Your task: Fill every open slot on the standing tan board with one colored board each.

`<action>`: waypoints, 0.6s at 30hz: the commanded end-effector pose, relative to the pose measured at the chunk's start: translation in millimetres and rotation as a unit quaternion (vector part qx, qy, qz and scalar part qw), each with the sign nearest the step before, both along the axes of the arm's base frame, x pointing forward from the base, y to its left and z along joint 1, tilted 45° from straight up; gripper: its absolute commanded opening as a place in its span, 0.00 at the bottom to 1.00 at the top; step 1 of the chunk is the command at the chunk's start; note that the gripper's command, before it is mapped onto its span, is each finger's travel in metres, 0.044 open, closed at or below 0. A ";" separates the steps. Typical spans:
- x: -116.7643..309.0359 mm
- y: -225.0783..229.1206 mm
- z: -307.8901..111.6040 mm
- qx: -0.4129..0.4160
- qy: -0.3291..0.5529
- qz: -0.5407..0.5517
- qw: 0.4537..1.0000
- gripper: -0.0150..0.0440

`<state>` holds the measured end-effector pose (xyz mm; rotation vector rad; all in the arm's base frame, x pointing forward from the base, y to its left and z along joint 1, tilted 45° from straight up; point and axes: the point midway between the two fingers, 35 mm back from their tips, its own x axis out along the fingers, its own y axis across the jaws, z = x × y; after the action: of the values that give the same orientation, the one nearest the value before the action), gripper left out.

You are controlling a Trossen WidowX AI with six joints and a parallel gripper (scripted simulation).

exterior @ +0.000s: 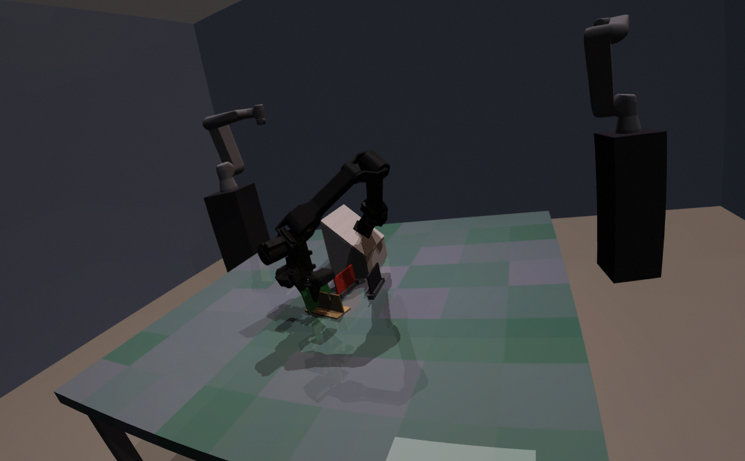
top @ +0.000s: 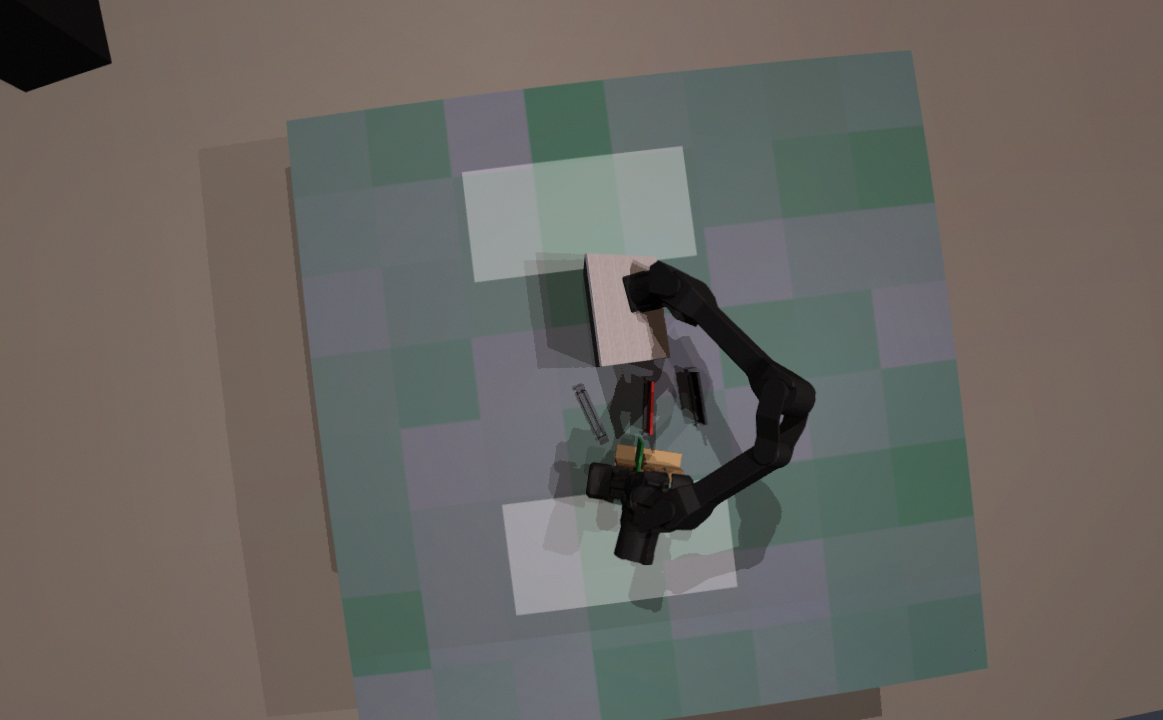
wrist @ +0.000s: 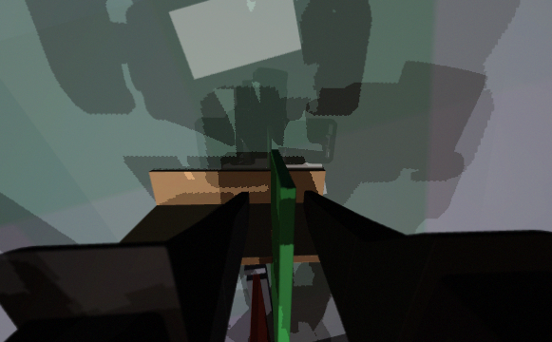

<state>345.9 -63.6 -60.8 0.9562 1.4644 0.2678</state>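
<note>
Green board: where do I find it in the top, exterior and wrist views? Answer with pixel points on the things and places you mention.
Top: just below centre, the green board (top: 640, 453) (exterior: 307, 299) (wrist: 285, 266) is a thin strip across the tan board (top: 662, 461) (exterior: 334, 302) (wrist: 185, 185).
Exterior: left of centre, partly behind the gripper (exterior: 312, 295) (wrist: 276, 194).
Wrist: upright near centre, between the parted fingers.
Shared landmark: the tan board.

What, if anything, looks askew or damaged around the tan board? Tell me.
Nothing stands out as askew or damaged. The green board stands upright, crosswise to the tan board, between the open gripper's fingers. The red board stands upright too. Whether the green one is fully seated, I cannot tell.
</note>
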 end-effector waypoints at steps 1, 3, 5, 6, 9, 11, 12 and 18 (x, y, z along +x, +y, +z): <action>0.1 -0.3 0.2 -0.001 0.000 0.000 1.000 0.53; 0.1 -0.3 0.2 -0.001 0.000 0.000 1.000 0.53; 0.0 -2.6 2.3 -0.001 0.000 0.000 1.000 0.53; -0.7 -9.6 8.5 -0.001 0.000 0.000 1.000 0.53; -9.0 -46.0 45.4 0.000 0.002 -0.003 1.000 0.53; -12.2 -54.3 55.0 0.001 0.002 -0.003 1.000 0.53; -12.2 -54.3 55.0 0.001 0.002 -0.003 1.000 0.53; -7.2 -72.4 70.4 -0.016 -0.022 -0.020 0.999 0.57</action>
<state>335.5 -122.8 -2.8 0.9716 1.4434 0.2514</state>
